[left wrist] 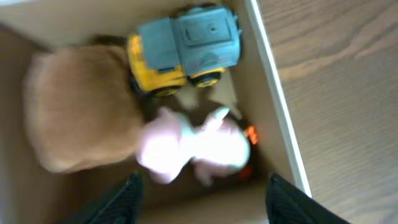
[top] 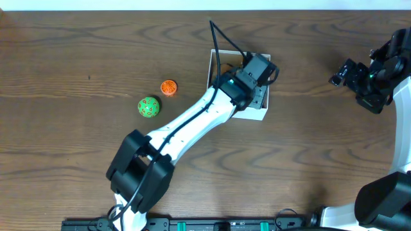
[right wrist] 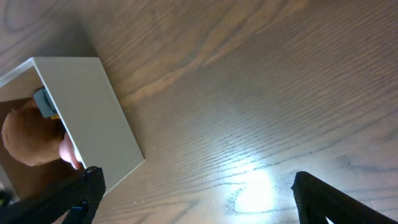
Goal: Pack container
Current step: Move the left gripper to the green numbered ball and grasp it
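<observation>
Container [left wrist: 272,81] sits directly beneath the left hand [left wrist: 202,193], whose fingers are spread apart.

Robotics lab workstation, dark wood-grain bench [top: 64,58], left arm [top: 192,122] and right arm [top: 401,186] rising from its near edge, black mounting rail [top: 212,225]

overhead from high, straight down on the whole table [top: 77,58], left wrist very near, down into the container [left wrist: 273,93], right wrist low over the table, slanted, container wall at left edge, container shared by all
</observation>
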Robot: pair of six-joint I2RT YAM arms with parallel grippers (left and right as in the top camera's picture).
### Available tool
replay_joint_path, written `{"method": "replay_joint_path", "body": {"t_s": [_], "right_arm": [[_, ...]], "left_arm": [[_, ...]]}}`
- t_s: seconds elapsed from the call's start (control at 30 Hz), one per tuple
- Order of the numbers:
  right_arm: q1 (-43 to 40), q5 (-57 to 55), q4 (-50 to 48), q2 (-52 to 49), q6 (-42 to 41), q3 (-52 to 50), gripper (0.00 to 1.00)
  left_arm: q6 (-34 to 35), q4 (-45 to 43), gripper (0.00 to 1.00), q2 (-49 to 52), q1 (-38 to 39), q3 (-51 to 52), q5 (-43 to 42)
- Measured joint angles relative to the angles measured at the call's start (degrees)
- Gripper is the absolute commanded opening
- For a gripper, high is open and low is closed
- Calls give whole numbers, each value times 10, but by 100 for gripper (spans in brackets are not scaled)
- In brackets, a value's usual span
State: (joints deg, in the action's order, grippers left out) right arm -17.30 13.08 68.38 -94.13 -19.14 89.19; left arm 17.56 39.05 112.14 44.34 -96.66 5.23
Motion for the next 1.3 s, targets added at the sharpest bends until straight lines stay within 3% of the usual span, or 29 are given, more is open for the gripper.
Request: {"method": "replay_joint_path", "body": {"t_s": [0.2,0.4,0.6,0.73,0.97,1.3], "right_arm": [[0,0,1,0,0,0,99],[0,0,2,0,0,0,99],[0,0,2,0,0,0,99],[0,0,2,0,0,0,99],[0,0,2,0,0,0,99],[0,0,2,0,0,0,99]], "left_arm": [[-25,167,71,-71,-30,-51,58],[-40,302,71,-103,-167,-58,83],[-83,299,71,-90,-332,-30,37],[-113,272,71,-66,-394,-2,-19],[-160,250,72,-1,-407,9,-71],[-165,262,72,83,-401,18,-85]]}}
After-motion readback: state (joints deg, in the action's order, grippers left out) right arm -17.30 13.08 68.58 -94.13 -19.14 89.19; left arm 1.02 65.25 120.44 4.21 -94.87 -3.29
